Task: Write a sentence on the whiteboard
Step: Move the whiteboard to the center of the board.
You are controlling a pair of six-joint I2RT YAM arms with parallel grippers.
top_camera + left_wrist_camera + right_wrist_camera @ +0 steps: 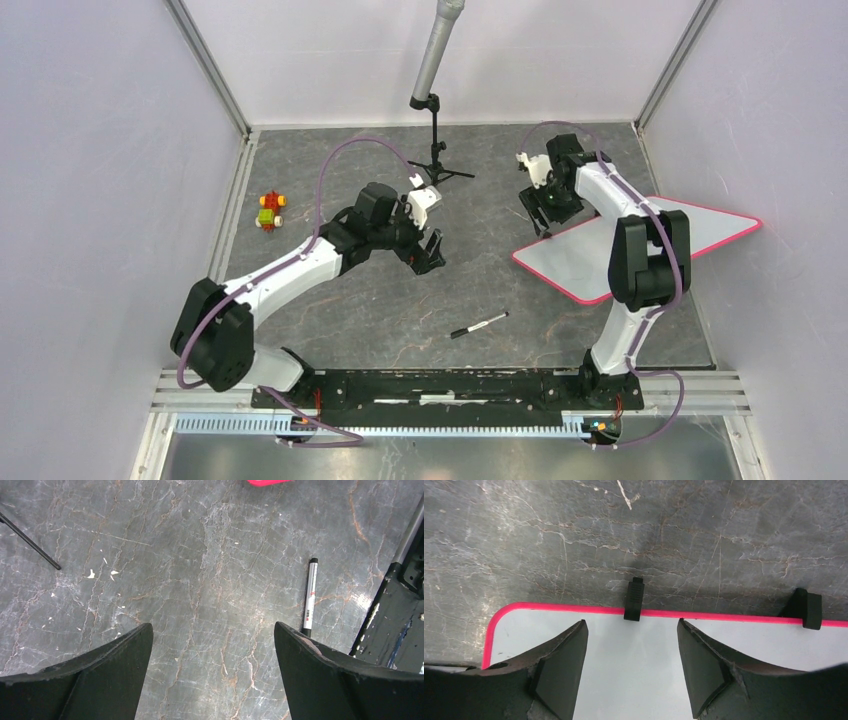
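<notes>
Left gripper point(432, 252), centre frame — jaws wide, empty; right gripper point(540, 213), upper right — parted, empty, over the whiteboard point(590, 262) rim.

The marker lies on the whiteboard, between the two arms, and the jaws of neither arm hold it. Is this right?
Not entirely. The marker lies on the grey table, not on the whiteboard, as the top external view shows. The rest holds: it is between the two arms, and the jaws of neither arm hold it.
</notes>
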